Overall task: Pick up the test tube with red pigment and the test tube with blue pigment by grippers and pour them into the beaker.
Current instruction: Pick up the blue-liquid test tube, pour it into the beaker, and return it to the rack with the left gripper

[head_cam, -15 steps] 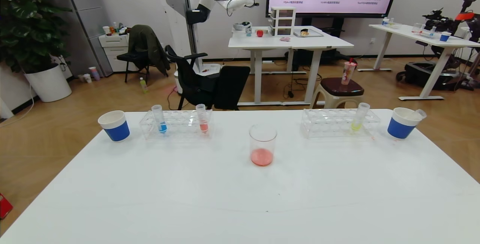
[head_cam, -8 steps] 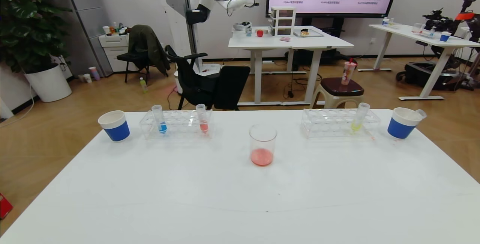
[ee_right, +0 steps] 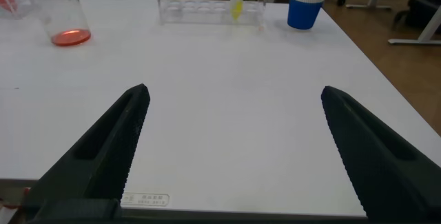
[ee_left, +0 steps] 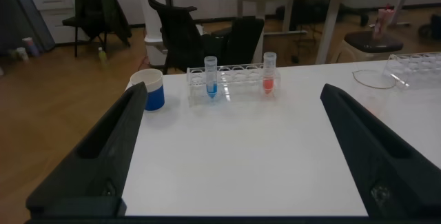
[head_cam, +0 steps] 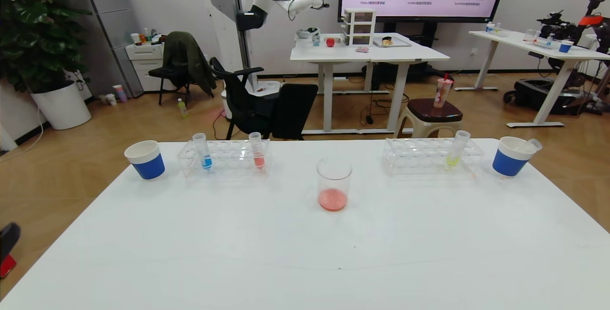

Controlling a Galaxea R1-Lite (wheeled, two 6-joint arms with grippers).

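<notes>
The beaker (head_cam: pixel 333 179) stands mid-table with a little red liquid in its bottom; it also shows in the right wrist view (ee_right: pixel 56 7). The test tube with blue pigment (head_cam: pixel 205 151) stands upright in the left rack (head_cam: pixel 228 150), also seen in the left wrist view (ee_left: pixel 210 78). A tube with salmon-red liquid (head_cam: pixel 257 150) stands in the same rack. My left gripper (ee_left: pixel 232 93) is open and empty, raised at the table's near left; a finger tip (head_cam: pixel 8 236) shows. My right gripper (ee_right: pixel 234 91) is open and empty over the near right edge.
A right rack (head_cam: pixel 419 150) holds a tube with yellow-green liquid (head_cam: pixel 455 150). A blue-banded paper cup (head_cam: pixel 145 160) stands at the far left. Another cup (head_cam: pixel 510 157) at the far right holds a clear tube (head_cam: pixel 533 145) with no liquid showing.
A black finger tip of my left gripper has come into the head view at the left edge. Nothing on the table has moved.
</notes>
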